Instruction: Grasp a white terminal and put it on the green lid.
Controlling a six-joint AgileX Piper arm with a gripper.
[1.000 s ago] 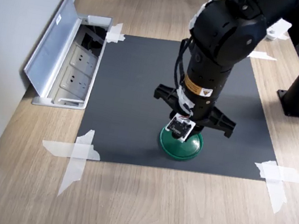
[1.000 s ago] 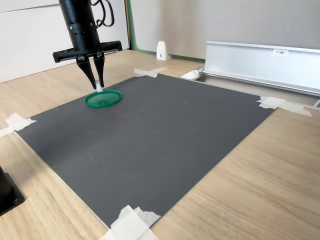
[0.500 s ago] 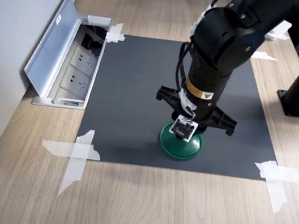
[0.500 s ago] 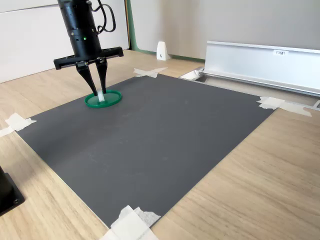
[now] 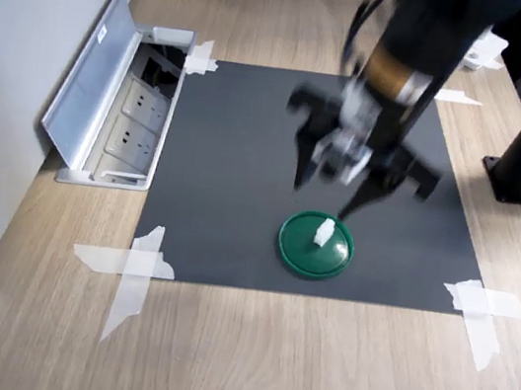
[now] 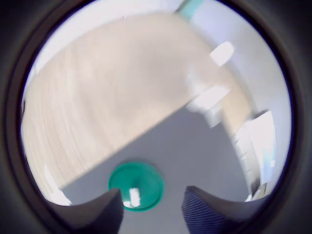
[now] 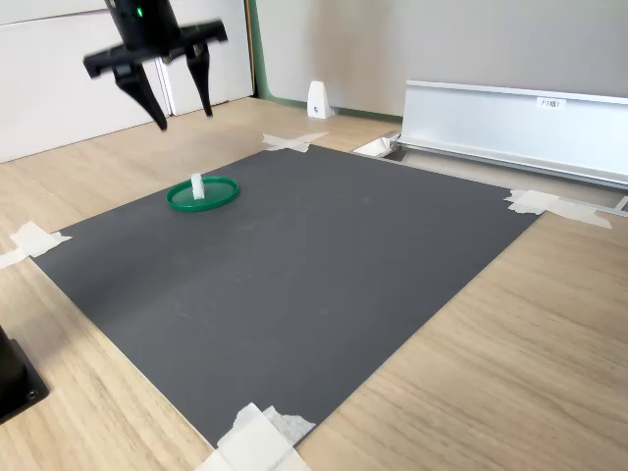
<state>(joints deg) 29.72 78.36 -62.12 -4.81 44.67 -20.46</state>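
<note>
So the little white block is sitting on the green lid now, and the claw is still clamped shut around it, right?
Not quite. The white terminal does stand on the green lid, but the gripper is open and raised clear above it, holding nothing. The second exterior view shows the gap plainly.

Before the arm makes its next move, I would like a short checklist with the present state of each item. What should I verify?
1. White terminal rests on the green lid: ok, seen in all three views.
2. Terminal stands inside the lid's rim, not over the edge: ok.
3. Gripper is open and holds nothing: ok.
4. Gripper is raised clear of the terminal and lid: ok in the second exterior view.
5. Lid lies flat on the dark mat: ok.
6. Terminal stands stable and will not tip: cannot tell.
</note>
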